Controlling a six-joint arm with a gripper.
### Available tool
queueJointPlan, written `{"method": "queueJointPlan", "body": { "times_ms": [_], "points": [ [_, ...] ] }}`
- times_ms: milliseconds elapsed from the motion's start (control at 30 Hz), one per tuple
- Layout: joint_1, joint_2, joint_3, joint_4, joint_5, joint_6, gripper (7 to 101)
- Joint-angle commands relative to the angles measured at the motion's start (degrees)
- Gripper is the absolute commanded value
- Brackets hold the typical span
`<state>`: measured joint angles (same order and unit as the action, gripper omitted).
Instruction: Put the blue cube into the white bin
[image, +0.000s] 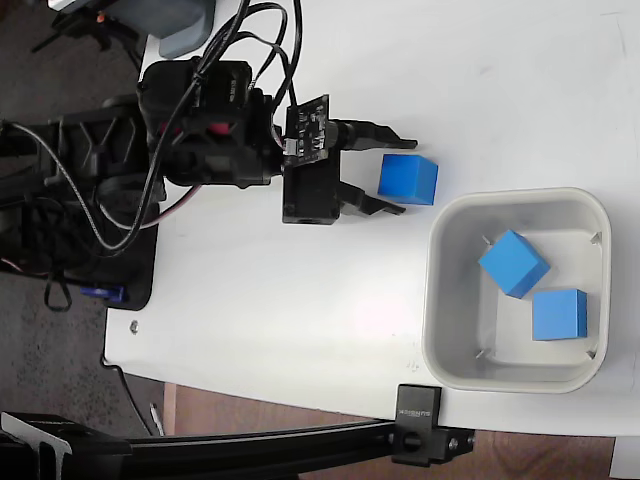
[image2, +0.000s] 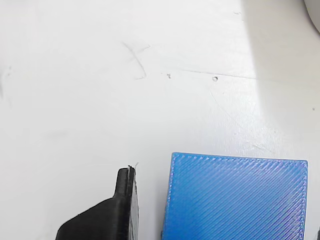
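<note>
- Right now the gripper (image: 396, 169) reaches in from the left of the fixed view, its 2 black fingers (image: 372, 131) spread apart, one above and one below the near edge of a blue cube (image: 408, 179).
- That blue cube sits on the white table (image: 300, 300), outside the white bin (image: 517, 288), just beside the bin's upper-left corner and apart from its rim.
- Its left face lies about level with the fingertips; the cube is not clamped, and a gap shows between it and each finger.
- In the wrist view the same blue cube (image2: 235, 197) fills the lower right, its ridged top face plain to see, with 1 black finger (image2: 107, 215) just left of it and a thin strip of table between them.
- The other finger is not clearly seen in the wrist view.
- Inside the white bin lie 2 more blue cubes: one (image: 513, 263) turned at an angle near the middle, the other (image: 559, 314) squarer to the walls toward the lower right.
- These 2 sit close together, corner near corner; whether they touch I cannot tell.
- A black bar with a clamp (image: 420, 438) runs along the bottom edge of the fixed view.
</note>
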<state>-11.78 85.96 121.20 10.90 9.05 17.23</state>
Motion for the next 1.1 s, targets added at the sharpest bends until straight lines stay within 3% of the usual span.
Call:
{"method": "queueJointPlan", "body": {
  "times_ms": [33, 367, 700, 1100],
  "points": [
    [0.4, 0.8, -2.7, -0.7, 0.0, 0.1, 93.5],
    [0.7, -0.6, -3.7, 0.1, 0.0, 0.5, 79.8],
    [0.7, 0.0, -5.3, 2.6, 1.5, -0.5, 55.9],
    [0.7, 1.2, -6.7, 5.6, 2.6, -1.4, 43.5]
  ]
}}
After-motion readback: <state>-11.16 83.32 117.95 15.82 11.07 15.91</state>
